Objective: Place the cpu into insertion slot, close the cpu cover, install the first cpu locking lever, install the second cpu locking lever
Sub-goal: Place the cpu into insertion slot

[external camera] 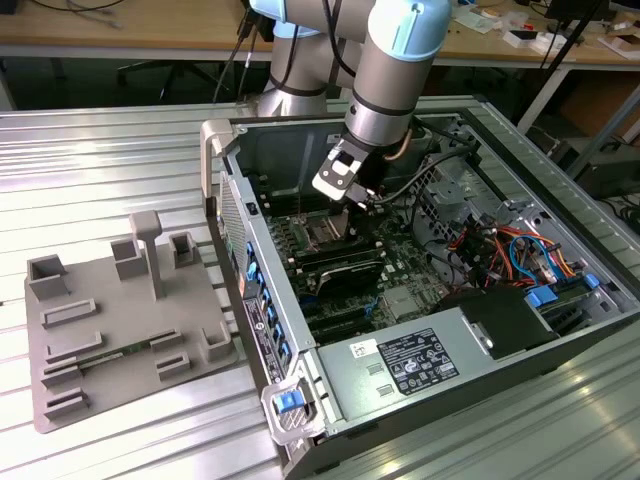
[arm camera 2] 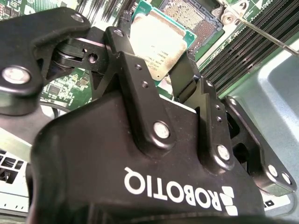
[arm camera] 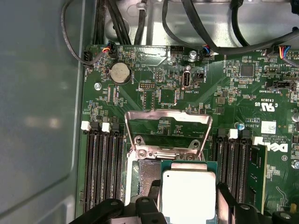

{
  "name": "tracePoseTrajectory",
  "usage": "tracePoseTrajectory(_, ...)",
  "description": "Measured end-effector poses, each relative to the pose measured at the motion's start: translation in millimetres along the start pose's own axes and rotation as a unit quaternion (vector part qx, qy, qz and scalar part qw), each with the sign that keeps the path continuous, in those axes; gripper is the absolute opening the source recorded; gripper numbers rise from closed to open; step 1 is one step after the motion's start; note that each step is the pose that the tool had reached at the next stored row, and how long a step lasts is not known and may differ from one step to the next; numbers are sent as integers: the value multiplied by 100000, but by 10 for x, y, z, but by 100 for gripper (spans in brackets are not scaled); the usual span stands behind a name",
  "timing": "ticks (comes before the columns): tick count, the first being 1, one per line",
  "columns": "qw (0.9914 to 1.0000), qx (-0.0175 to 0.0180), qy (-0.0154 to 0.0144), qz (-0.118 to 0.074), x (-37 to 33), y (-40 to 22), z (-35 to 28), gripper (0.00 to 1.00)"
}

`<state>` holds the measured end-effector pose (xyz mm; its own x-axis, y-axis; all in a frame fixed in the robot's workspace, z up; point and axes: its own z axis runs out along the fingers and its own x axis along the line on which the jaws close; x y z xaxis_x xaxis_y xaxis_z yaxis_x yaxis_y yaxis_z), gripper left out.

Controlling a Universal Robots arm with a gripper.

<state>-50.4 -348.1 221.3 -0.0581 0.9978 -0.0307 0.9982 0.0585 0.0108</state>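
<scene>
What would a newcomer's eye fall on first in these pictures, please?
Most likely the gripper, shut on the cpu and holding it close to the bare insertion slot in the second wrist view. In the first wrist view the cpu cover stands tilted open. In the exterior view the arm reaches into the open computer case, a grey fixture plate lying at the exterior view's left.
</scene>
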Motion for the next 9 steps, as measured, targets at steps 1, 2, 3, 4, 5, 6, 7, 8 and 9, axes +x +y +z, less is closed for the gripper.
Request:
tracePoseTrajectory(1, 100000, -1, 3, -10, 1, -10, 1, 55)
tracePoseTrajectory(2, 100000, -3, 3, -8, 5, -22, 2, 55)
tracePoseTrajectory(3, 100000, -10, 17, -9, 8, -25, 4, 55)
tracePoseTrajectory(4, 100000, -10, 18, -10, 12, -28, 5, 55)
tracePoseTrajectory(5, 100000, -2, 4, -10, 18, -29, 5, 55)
tracePoseTrajectory(6, 100000, -2, 1, -12, 25, -29, 5, 55)
tracePoseTrajectory(7, 100000, -5, 7, -12, 35, -30, 6, 55)
tracePoseTrajectory(8, 100000, -4, 3, -12, 44, -30, 7, 55)
tracePoseTrajectory(9, 100000, -4, 3, -13, 57, -31, 8, 55)
